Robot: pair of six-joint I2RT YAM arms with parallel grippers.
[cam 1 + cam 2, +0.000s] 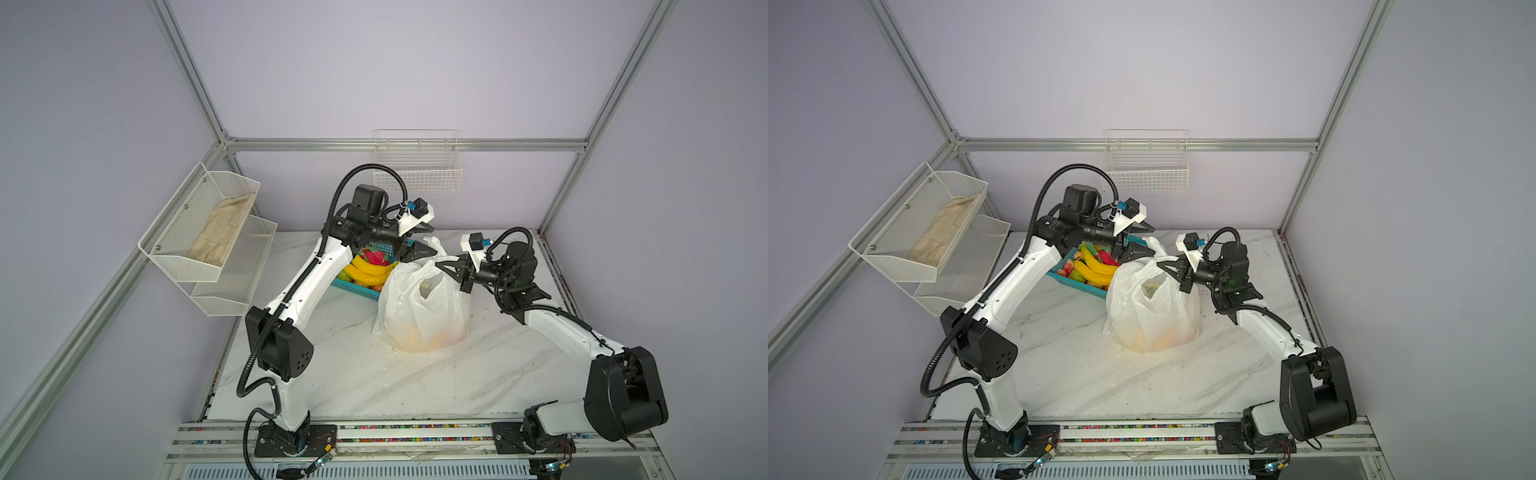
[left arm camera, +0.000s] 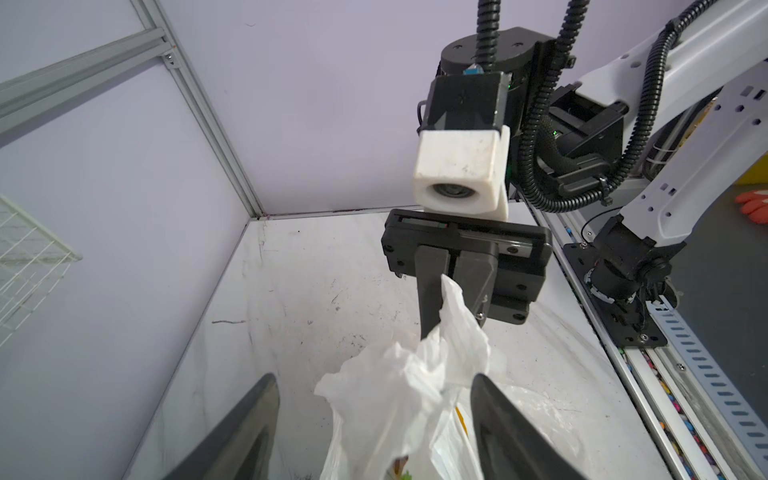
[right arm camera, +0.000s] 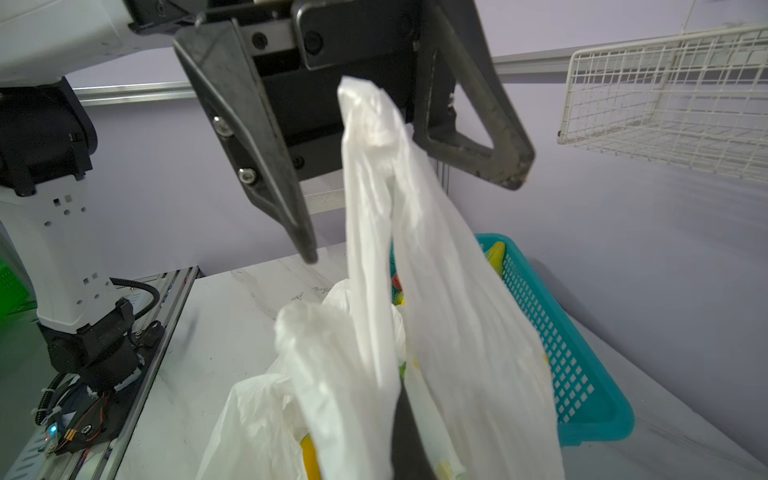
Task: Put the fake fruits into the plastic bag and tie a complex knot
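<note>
The plastic bag [image 1: 424, 316] [image 1: 1152, 316] stands mid-table, white and translucent, with an orange-yellow glow of fake fruits [image 1: 424, 338] low inside. My right gripper [image 1: 438, 264] [image 2: 442, 299] is shut on a bunched handle at the bag's top. That handle [image 3: 374, 166] rises between the fingers of my left gripper [image 1: 432, 240] [image 3: 411, 214], which stands open and touches nothing. In the left wrist view the left gripper [image 2: 374, 399] straddles the crumpled handle [image 2: 415, 374]. Yellow bananas [image 1: 368, 270] and a pink dragon fruit [image 1: 376, 254] lie in the teal basket. No knot shows in any view.
The teal mesh basket [image 1: 353, 286] [image 3: 582, 374] sits just behind the bag, under the left wrist. A white two-tier mesh shelf holding a cloth [image 1: 220, 232] hangs on the left wall, and a wire basket [image 1: 417, 166] on the back wall. The arms' base rail [image 1: 415, 432] runs along the front edge.
</note>
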